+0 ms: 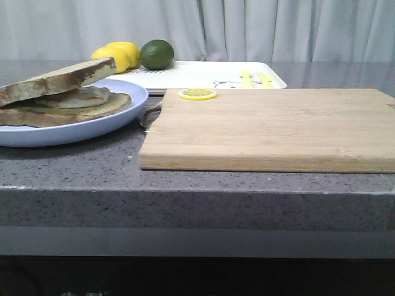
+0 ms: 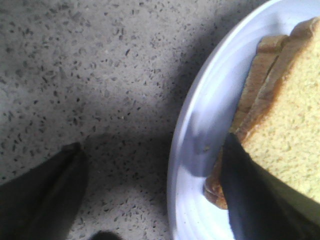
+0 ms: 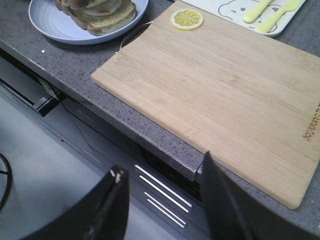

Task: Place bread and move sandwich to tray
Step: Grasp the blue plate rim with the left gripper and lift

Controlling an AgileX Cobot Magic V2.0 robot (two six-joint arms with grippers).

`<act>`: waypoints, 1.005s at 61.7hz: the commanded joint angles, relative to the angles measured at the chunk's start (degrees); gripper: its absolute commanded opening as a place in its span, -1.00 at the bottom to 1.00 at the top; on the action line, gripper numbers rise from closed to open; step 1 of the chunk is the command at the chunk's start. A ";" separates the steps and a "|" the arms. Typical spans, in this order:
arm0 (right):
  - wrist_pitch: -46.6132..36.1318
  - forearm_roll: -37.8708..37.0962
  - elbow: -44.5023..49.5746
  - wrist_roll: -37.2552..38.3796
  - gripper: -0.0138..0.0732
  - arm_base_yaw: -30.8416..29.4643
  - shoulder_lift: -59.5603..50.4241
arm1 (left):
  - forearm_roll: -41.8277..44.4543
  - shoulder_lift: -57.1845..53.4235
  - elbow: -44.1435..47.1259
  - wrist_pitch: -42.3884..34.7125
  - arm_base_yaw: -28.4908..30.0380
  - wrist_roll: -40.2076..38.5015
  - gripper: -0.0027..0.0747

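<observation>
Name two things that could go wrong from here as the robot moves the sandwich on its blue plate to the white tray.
1. The top bread slice sits tilted on the sandwich; it might slide off if the plate is jolted.
2. The left gripper straddles the plate rim, one finger close against the bread, so closing may dent or shift the bread.
3. Lemons and a dark green fruit crowd the tray's far left corner.

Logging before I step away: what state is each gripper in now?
Left gripper: open, one finger over the plate against the bread, holding nothing.
Right gripper: open, empty, off the counter edge near the cutting board.
</observation>
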 commanded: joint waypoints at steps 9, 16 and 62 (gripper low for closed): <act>-3.69 -0.15 -1.14 -0.25 0.15 -0.25 0.19 | -2.62 -2.09 -1.82 -0.43 0.04 0.18 -0.12; -3.69 -0.15 -1.14 -0.25 0.15 -0.25 0.19 | -2.51 -2.09 -1.82 -0.54 0.04 0.18 -0.27; -3.69 -0.15 -1.14 -0.25 0.15 -0.25 0.19 | -2.51 -0.84 -1.82 -0.14 0.04 0.18 -0.42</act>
